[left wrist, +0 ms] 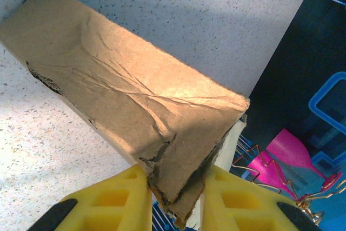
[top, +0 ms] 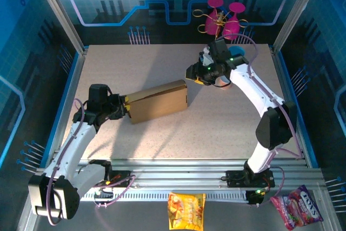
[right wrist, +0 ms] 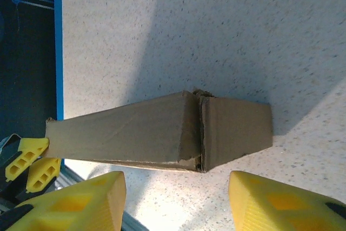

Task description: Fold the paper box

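The box (top: pixel 159 101) is held up above the table (top: pixel 135 63), near its middle. The left gripper (top: pixel 127 107) pinches the box's left end between yellow fingers (left wrist: pixel 119 198). The right gripper (top: pixel 193 74) hovers just off the box's right end, spread wide and holding nothing.

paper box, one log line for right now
box: formed, held up above table | left gripper: shut on its end | right gripper: open, just off other end
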You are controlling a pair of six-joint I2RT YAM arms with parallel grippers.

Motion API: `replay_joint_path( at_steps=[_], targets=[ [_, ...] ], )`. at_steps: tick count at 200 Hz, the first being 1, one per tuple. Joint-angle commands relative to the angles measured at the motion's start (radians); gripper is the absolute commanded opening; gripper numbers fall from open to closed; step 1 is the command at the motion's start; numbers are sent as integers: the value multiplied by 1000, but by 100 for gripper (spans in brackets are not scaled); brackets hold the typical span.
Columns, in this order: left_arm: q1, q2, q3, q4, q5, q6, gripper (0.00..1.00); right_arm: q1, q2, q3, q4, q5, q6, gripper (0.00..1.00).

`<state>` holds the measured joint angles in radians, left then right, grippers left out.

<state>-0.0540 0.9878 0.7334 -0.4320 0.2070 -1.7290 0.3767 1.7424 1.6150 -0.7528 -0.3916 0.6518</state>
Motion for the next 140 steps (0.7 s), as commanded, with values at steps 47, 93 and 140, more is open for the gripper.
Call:
replay_joint_path(
  at_steps=[47,93,140],
  targets=[
    [3,-7,-27,-68,13,11,23,-9,67,-86,69,-78,45,43],
    [3,-14,-34,-71,37,35,23,-12,81,-153,88,-84,25,32],
    [-2,-61,-60,-76,92,118,18,-11,28,-218,75,-31,-21,11]
  ],
)
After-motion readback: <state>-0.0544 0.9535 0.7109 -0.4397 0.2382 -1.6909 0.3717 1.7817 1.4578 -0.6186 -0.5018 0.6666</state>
